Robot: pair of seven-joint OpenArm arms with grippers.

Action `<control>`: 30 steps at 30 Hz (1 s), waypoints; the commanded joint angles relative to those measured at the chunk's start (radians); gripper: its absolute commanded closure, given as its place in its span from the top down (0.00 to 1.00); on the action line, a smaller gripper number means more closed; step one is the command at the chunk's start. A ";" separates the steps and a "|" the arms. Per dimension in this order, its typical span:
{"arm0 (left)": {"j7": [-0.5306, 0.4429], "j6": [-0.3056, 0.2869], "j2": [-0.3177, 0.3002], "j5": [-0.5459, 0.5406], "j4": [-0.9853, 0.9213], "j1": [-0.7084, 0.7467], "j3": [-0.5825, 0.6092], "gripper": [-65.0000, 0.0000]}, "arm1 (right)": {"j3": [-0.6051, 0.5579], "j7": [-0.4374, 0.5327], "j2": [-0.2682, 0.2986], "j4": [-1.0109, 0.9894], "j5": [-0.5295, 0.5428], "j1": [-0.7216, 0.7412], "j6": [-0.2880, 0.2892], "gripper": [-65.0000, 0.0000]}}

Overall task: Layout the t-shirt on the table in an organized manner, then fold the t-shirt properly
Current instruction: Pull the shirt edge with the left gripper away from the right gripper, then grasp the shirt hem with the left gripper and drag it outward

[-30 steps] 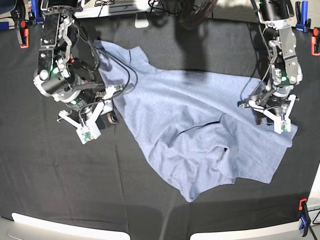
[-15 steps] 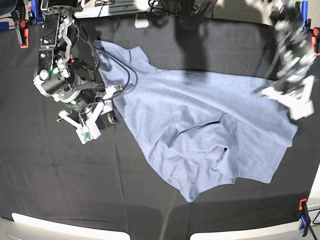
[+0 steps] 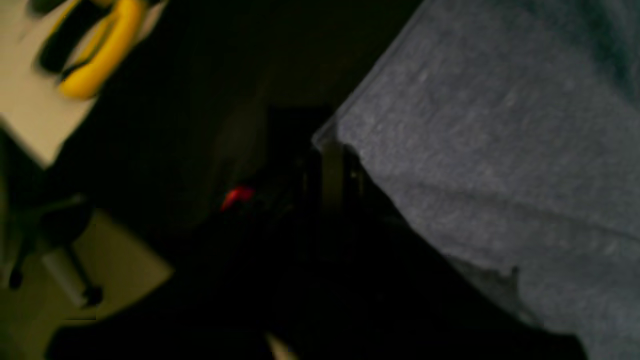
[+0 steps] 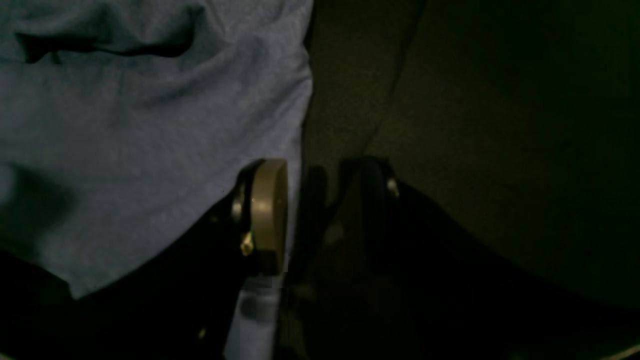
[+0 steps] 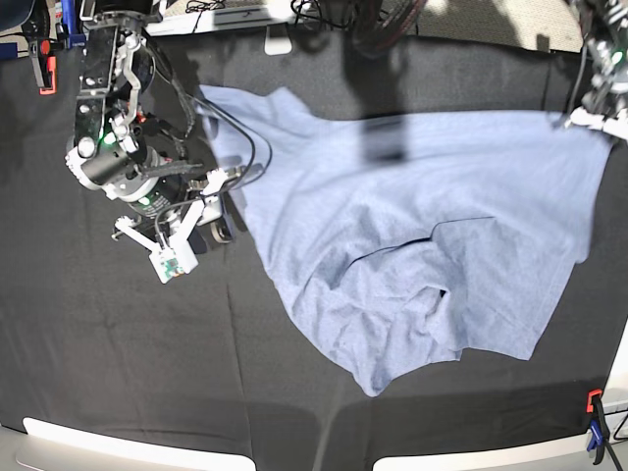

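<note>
At the far right edge of the base view, the left gripper sat high near the table's back corner, jaws pinched tight on a corner of the light blue-grey heathered cotton t-shirt. The left wrist view was blurred, but the fabric edge appeared to run straight into the closed jaws, so the grip was probably on the hem or a sleeve corner. From that pinch the cloth stretched away toward the middle of the table and toward the other arm, drawn fairly taut along its back edge.

Across the table, the right gripper hovered above the matte black cloth-covered table, jaws partly apart and straddling the shirt's side edge: the tan-padded finger was over the fabric, the other finger over bare black cloth. It held nothing as far as could be judged.

The shirt's long axis ran roughly from one gripper to the other, slanting across the table. Its near portion was still bunched, with folds and a dark opening near the middle and a loose point hanging toward the front edge. The left arm owned the only grip; the right was hovering over the opposite edge, best placed to clamp there for a spread.
</note>
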 commanded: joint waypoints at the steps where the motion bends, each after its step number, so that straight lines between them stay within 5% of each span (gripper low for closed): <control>1: -0.022 0.008 -0.012 0.003 0.018 0.016 -0.016 0.00 | 0.002 0.020 0.005 0.017 0.011 0.014 0.000 0.35; 15: -0.029 0.008 -0.011 -0.001 0.018 0.094 -0.038 0.00 | 0.002 0.003 0.005 0.017 0.013 0.014 0.000 0.35; 19: -0.042 0.008 -0.012 -0.001 0.018 0.092 -0.038 0.35 | 0.002 -0.056 0.005 0.017 0.127 0.014 0.000 0.45; 21: -0.050 0.008 -0.012 -0.001 0.018 0.092 -0.038 0.44 | 0.002 -0.132 0.005 0.017 0.198 0.014 0.000 0.50; 25: -0.061 0.008 -0.014 -0.008 0.019 0.087 -0.038 0.44 | 0.003 -0.260 0.005 0.017 0.247 0.014 0.005 0.50; 30: -0.077 0.008 -0.049 -0.096 0.019 0.086 -0.037 0.44 | 0.039 -0.204 0.005 0.017 0.247 0.017 0.014 0.50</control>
